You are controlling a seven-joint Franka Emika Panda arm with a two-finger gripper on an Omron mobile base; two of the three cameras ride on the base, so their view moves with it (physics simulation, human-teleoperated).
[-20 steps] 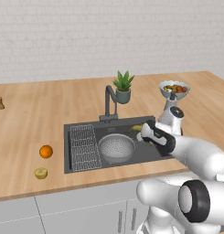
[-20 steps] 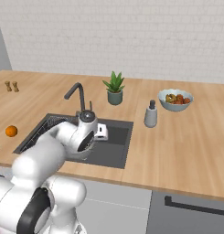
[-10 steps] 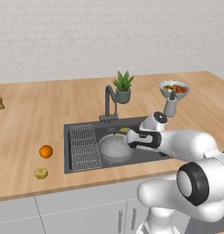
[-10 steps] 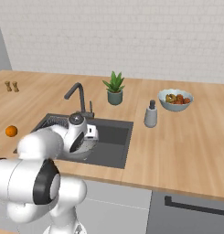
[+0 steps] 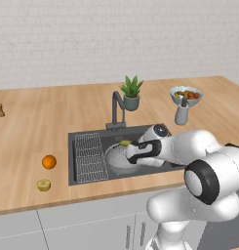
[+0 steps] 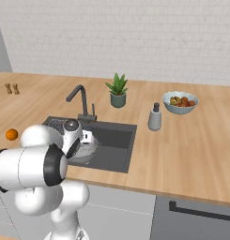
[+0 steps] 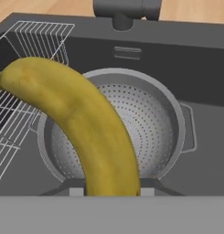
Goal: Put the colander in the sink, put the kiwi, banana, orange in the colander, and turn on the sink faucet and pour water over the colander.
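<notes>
Where the banana (image 7: 90, 137) overhangs the colander (image 7: 150, 119).

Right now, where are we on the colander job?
Done: the colander sits in the sink. In hand: the end effector carries the banana above the colander, not yet dropped in. Left: the orange and kiwi lie on the counter left of the sink; no water runs from the sink faucet.

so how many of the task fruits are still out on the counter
2: the orange and the kiwi lie on the counter left of the sink. The banana is over the colander at the gripper.
</notes>
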